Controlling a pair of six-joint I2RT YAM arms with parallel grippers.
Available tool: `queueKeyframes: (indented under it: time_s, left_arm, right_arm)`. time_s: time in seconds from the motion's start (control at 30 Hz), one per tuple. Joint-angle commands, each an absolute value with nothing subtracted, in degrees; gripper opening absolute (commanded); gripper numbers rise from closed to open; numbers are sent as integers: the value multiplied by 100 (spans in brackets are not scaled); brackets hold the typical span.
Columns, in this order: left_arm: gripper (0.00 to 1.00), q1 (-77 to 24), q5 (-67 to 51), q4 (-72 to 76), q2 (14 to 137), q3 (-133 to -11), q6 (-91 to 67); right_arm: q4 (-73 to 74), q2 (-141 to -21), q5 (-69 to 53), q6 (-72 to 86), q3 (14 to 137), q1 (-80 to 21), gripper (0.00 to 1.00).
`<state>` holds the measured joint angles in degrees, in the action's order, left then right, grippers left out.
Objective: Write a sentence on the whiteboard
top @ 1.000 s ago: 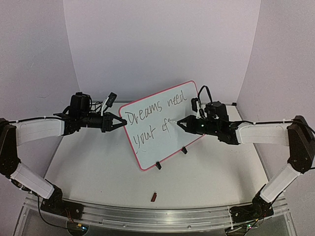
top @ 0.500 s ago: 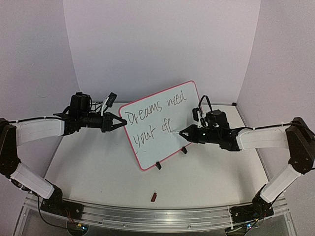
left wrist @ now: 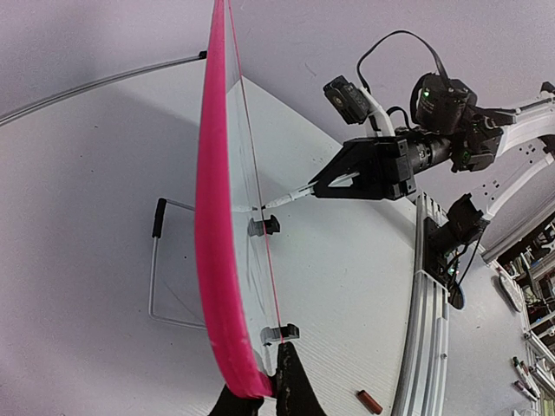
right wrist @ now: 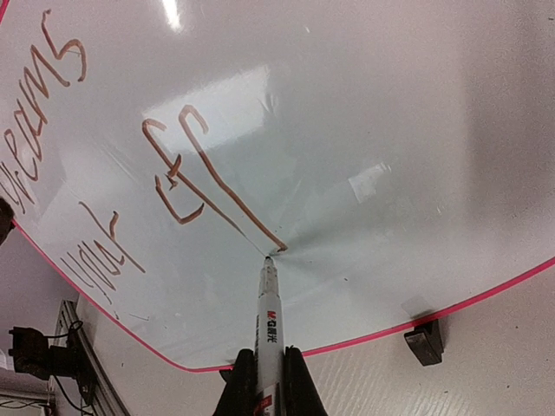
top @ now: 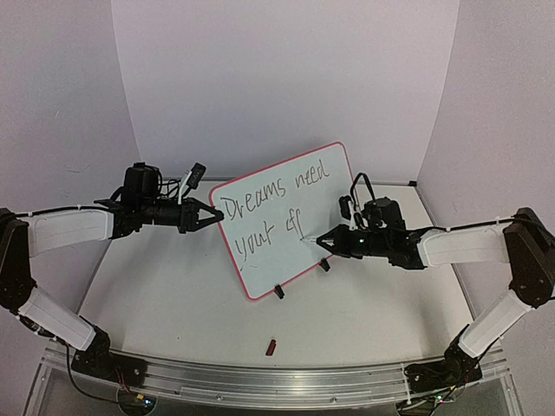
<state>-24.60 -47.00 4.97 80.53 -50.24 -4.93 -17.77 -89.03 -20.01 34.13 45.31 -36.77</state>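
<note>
The whiteboard (top: 270, 253), glossy white in a pink frame, stands tilted at mid-table, and reads "Dreams need your eff" in brown ink. My left gripper (top: 215, 217) is shut on its left edge; in the left wrist view the fingers (left wrist: 290, 386) pinch the pink frame (left wrist: 208, 217). My right gripper (top: 326, 242) is shut on a white marker (right wrist: 270, 312). The marker's tip (right wrist: 268, 258) touches the whiteboard (right wrist: 373, 104) at the low end of a long brown stroke.
A small red marker cap (top: 271, 347) lies on the table near the front. Two black clip feet (top: 279, 292) (top: 325, 265) hold the board's lower edge. A wire stand (left wrist: 156, 269) sits behind the board. An aluminium rail (top: 277, 381) runs along the near edge.
My right gripper has moved down and slightly right along the board with the marker, lengthening the last stroke. The left gripper and the board have stayed put.
</note>
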Motion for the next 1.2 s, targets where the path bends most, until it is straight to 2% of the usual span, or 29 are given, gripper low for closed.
queueKeyframes:
  time_s: [0.0, 0.43, 1.17]
  left_arm:
    - [0, -2577, -4526, 141, 8200, -5034, 206]
    - [0, -2575, -4511, 130, 8183, -5025, 209]
    - [0, -2575, -4511, 114, 8204, -5036, 224]
  right_arm:
    - [-1863, -8509, -2110, 3454, 4830, -3678, 0]
    - [-1863, -8752, -1863, 3318, 5317, -3675, 0]
    - [-1829, -9112, -1706, 3265, 5444, -3674, 0]
